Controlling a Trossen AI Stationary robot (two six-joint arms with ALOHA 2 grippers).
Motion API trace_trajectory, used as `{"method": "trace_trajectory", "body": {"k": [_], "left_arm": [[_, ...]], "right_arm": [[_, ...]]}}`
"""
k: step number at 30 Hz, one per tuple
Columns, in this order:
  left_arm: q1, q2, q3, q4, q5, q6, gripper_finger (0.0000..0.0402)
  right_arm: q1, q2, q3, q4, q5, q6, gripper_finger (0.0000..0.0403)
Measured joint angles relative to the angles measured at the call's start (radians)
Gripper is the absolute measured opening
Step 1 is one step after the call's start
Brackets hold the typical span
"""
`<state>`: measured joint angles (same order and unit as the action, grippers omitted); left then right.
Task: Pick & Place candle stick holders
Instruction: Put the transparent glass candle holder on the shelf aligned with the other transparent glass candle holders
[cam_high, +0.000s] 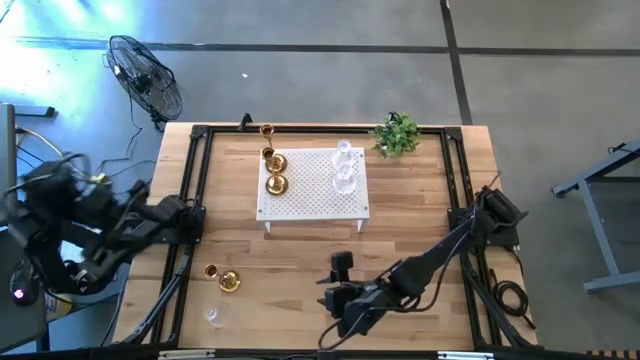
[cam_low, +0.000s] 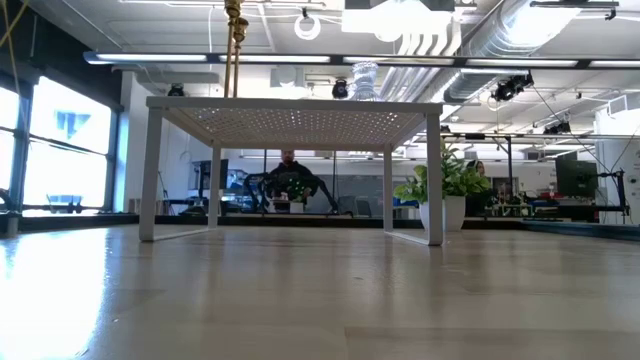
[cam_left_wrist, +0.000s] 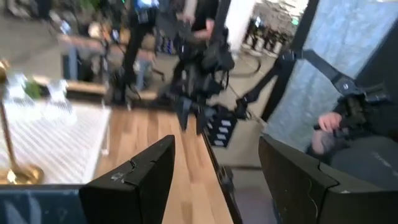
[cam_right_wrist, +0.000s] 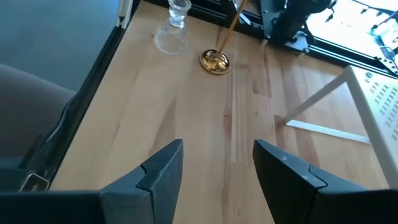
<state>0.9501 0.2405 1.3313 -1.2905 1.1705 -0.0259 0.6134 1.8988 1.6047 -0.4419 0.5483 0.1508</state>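
Observation:
A white perforated stand (cam_high: 313, 183) stands mid-table. On it, gold candle stick holders (cam_high: 276, 172) rest at its left side and clear glass ones (cam_high: 345, 168) at its right. Near the table's near left corner, a gold holder (cam_right_wrist: 215, 61) stands on its round base with its thin stem up. A clear glass holder (cam_right_wrist: 173, 31) stands beside it. My right gripper (cam_right_wrist: 217, 168) hovers open over bare wood near the near edge, pointing toward those two, well short of them. My left gripper (cam_left_wrist: 217, 180) is open at the table's left edge (cam_high: 188, 215), held level, holding nothing.
A small green plant (cam_high: 397, 135) stands at the far right. Black frame rails (cam_high: 195, 180) run along the table's sides. A fan (cam_high: 145, 75) stands on the floor beyond the far left corner. A person (cam_left_wrist: 348, 130) sits beyond the table. Bare wood lies between stand and near edge.

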Motion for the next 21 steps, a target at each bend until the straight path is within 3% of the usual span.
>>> {"method": "trace_trajectory", "body": {"k": [6,11,16,21], "left_arm": [[0.031,0.005,0.201,-0.034,0.008,-0.075,0.0225],[0.017,0.023,0.307,-0.053,-0.060,-0.057,0.0225],[-0.070,0.071,0.308,-0.119,-0.119,-0.058,0.0225],[-0.269,0.146,0.278,-0.182,-0.165,-0.022,0.0225]], "right_arm": [[-0.015,0.000,0.000,-0.001,-0.006,-0.006,0.0188],[-0.016,0.000,0.000,0.000,-0.007,0.015,0.0188],[-0.016,0.000,0.000,0.017,-0.007,0.091,0.0188],[-0.006,0.000,0.000,0.056,-0.006,0.159,0.0188]]}}
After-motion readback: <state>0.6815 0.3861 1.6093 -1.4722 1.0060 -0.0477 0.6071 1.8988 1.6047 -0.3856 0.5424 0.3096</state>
